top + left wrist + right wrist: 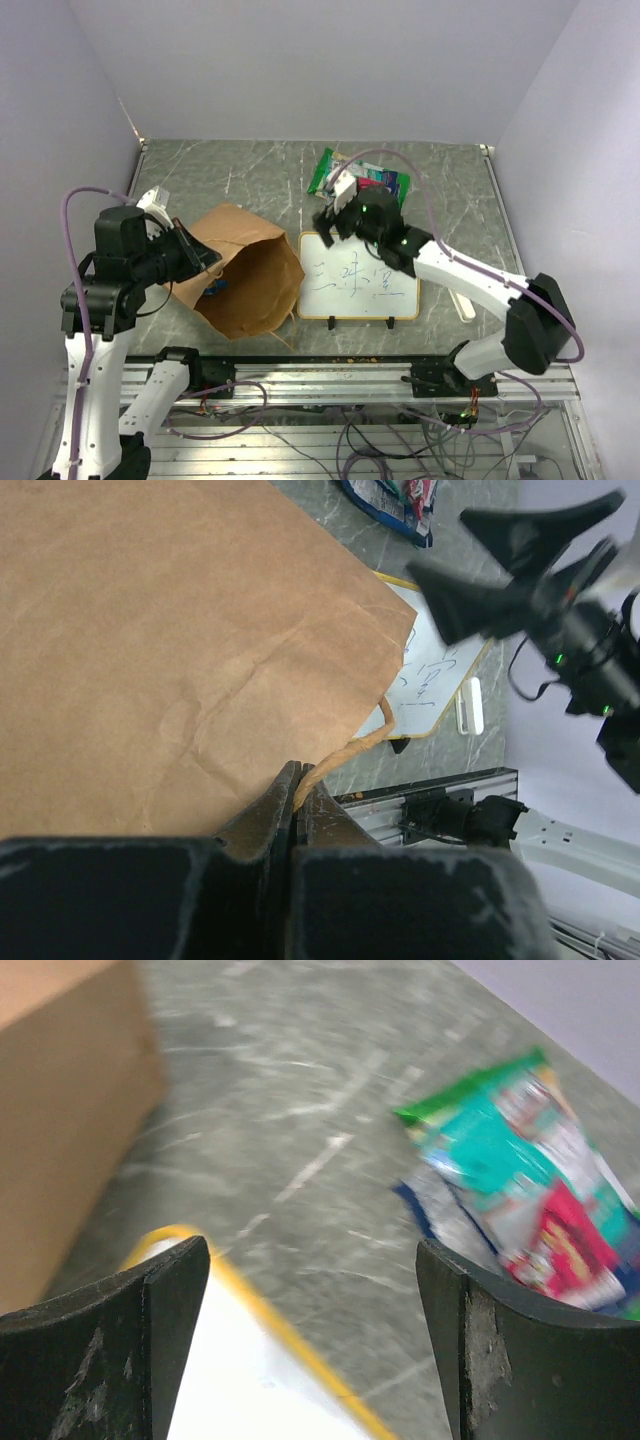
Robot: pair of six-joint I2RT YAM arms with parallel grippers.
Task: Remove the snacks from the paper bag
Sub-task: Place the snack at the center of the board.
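left claw is clenching the handle of the paper bag, steadying it; right claw, spread empty, should be reaching straight inside.

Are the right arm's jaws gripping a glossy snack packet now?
No, the right wrist view shows those jaws open and empty, the glossy green packets lying on the grey table beyond.

A grey-green marbled table carries a brown kraft paper bag lying on its side at the left. Just beside it lies a yellow-framed whiteboard with dark scribbles. Glossy green and blue snack packets are heaped behind the whiteboard, and a small white block lies to its right.
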